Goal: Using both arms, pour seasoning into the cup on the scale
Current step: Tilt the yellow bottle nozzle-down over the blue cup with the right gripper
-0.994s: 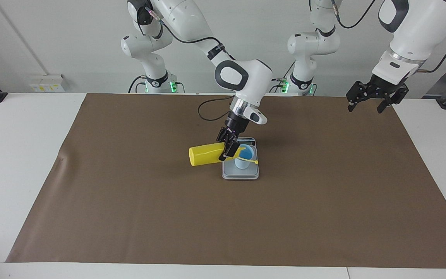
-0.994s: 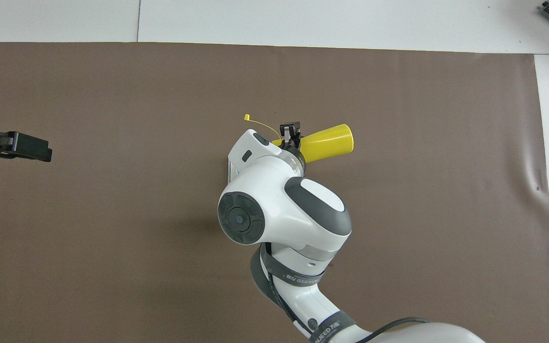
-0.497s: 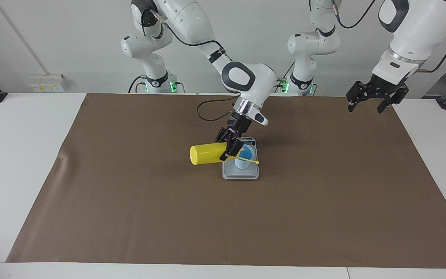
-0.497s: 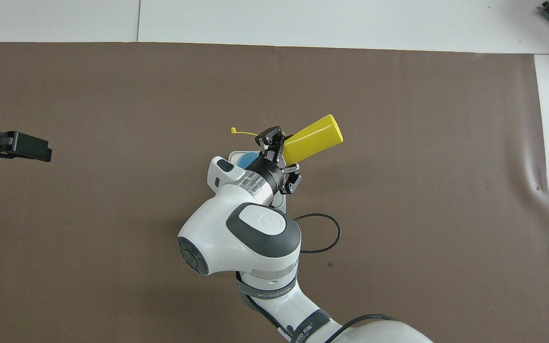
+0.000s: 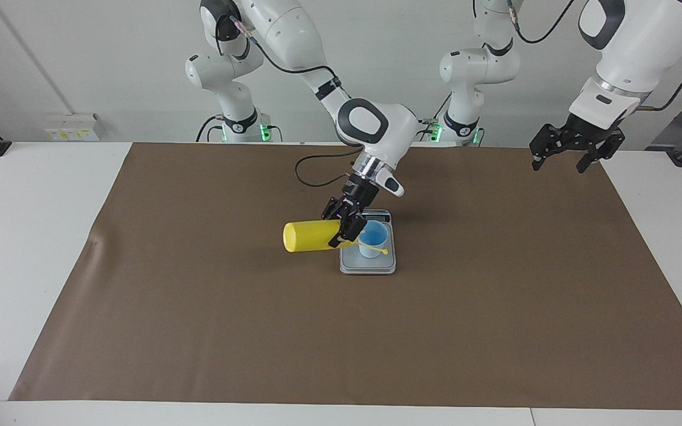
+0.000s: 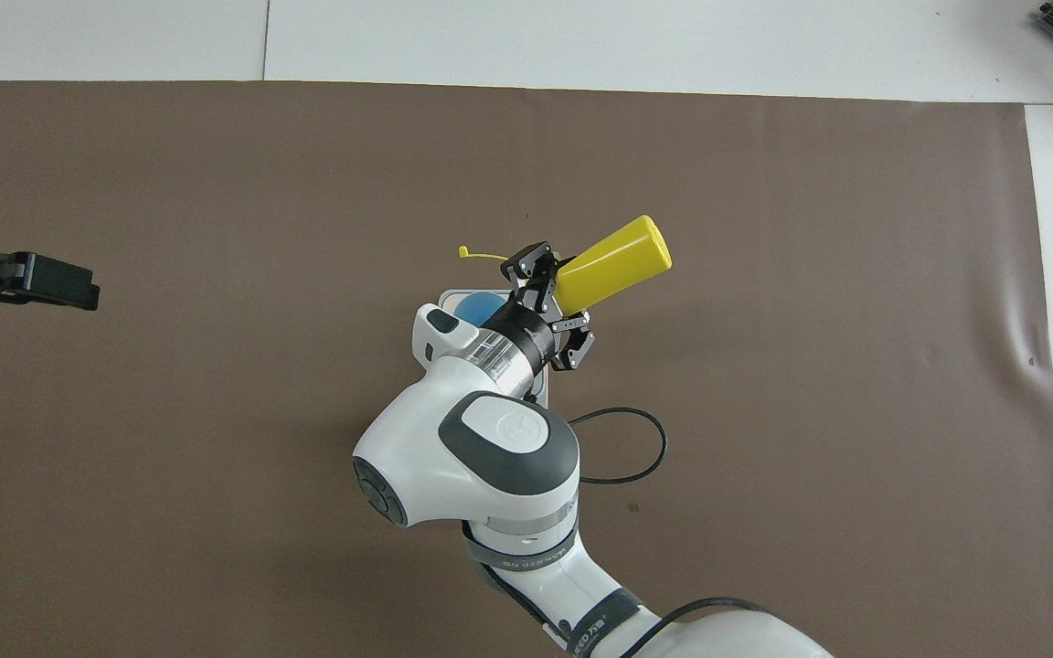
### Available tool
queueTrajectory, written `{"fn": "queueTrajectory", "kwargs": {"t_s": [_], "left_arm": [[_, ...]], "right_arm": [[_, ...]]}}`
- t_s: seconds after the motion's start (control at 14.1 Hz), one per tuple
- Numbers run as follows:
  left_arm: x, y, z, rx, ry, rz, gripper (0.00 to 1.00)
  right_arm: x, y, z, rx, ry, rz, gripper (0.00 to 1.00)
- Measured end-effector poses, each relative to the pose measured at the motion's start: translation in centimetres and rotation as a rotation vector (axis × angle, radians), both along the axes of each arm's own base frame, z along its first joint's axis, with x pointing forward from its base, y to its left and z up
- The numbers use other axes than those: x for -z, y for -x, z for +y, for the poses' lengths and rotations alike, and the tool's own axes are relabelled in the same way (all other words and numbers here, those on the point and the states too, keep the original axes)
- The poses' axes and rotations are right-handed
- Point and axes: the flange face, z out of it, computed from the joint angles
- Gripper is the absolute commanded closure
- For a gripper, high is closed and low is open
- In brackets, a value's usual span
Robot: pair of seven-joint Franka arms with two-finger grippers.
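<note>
Covering the white desk (image 5: 33, 236) below a pale wall (image 5: 110, 65), a brown mat (image 5: 199, 331) carries the scale (image 5: 368, 265) and cup (image 5: 373, 240). The right gripper (image 5: 345, 232) clamps the tipped bottle (image 5: 308, 236) beside the cup. The left gripper (image 5: 561, 158) waits, spread wide, empty.

A yellow squeeze bottle (image 5: 311, 236) with a yellow cap strap (image 5: 375, 249) is seen; a light-blue cup (image 5: 373, 239) with a brighter blue inside is shown on a silver-grey scale (image 5: 368, 264); white arms with black grippers are set over a plain brown mat (image 5: 199, 331) on a white table (image 5: 15, 248).
</note>
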Motion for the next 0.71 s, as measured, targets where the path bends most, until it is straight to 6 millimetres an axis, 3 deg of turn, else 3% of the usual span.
{"fn": "queueTrajectory", "kwargs": {"t_s": [0.71], "left_arm": [[0.01, -0.01, 0.00, 0.000, 0.000, 0.000, 0.00]], "right_arm": [[0.13, -0.08, -0.20, 0.033, -0.033, -0.027, 1.00]]}}
